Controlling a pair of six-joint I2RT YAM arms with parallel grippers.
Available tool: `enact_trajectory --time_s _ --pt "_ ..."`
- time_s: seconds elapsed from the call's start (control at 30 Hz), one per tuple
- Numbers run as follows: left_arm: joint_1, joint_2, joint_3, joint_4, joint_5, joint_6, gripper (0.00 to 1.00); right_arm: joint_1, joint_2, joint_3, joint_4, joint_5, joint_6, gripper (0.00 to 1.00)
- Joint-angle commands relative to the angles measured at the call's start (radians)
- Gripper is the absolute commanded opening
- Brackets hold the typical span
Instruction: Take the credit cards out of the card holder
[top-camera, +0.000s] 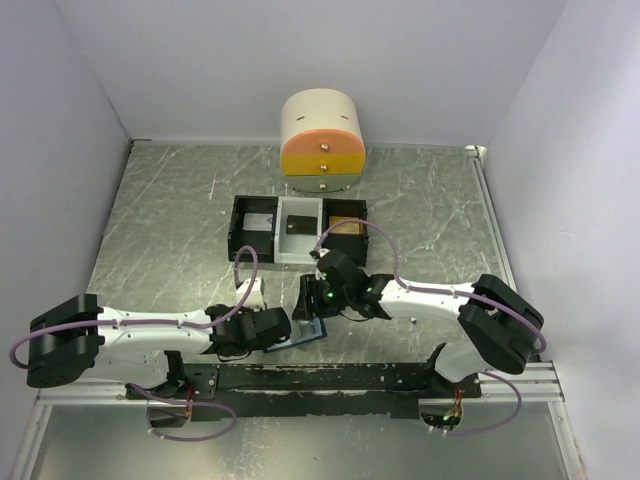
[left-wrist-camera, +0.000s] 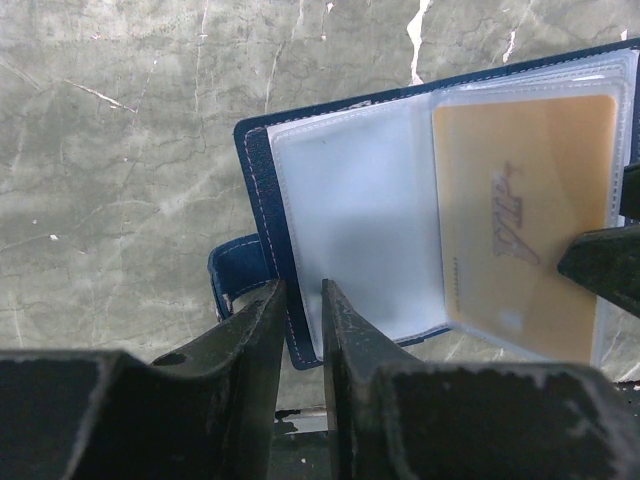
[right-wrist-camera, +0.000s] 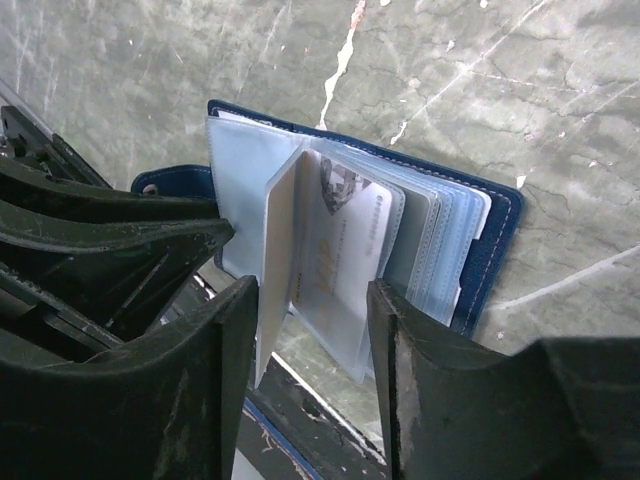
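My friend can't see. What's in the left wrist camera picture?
An open blue card holder is shown against a grey marbled table, with a tan-gold card tucked into its right half. The left gripper pinches the holder's near edge.

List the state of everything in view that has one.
Card holder: open, sleeves fanned
Gold card: inside its sleeve
Left gripper: shut on holder's edge
Right gripper: open, straddling the raised sleeve
Drawers: shut
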Motion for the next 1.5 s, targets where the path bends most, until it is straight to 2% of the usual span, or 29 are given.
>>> enact_trajectory --time_s 0.0,0.33,0.7,1.0,1.2,1.47 --pt "-0.007 0.010 -0.017 0.054 0.017 -0.007 0.31 0.010 0.007 0.010 0.019 -0.021 -0.004 0.50" --pt "-0.008 0.013 -0.025 0.067 0.018 -0.008 0.31 0.010 0.008 -0.008 0.080 -0.077 0.000 0.60" --pt "-0.008 -0.004 -0.025 0.049 0.009 -0.018 0.31 0.010 -0.019 -0.002 0.042 -0.026 -0.013 0.64" --pt "-0.008 -0.018 -0.039 0.068 0.013 -0.016 0.32 0.013 0.000 -0.004 0.065 -0.069 -0.019 0.70" --pt "-0.009 -0.020 -0.032 0.049 0.008 -0.026 0.31 0.014 -0.025 0.015 0.013 -0.009 -0.030 0.69" --pt "-0.012 -0.080 -0.040 0.008 -0.014 -0.048 0.32 0.014 -0.144 0.027 -0.099 0.195 -0.026 0.67"
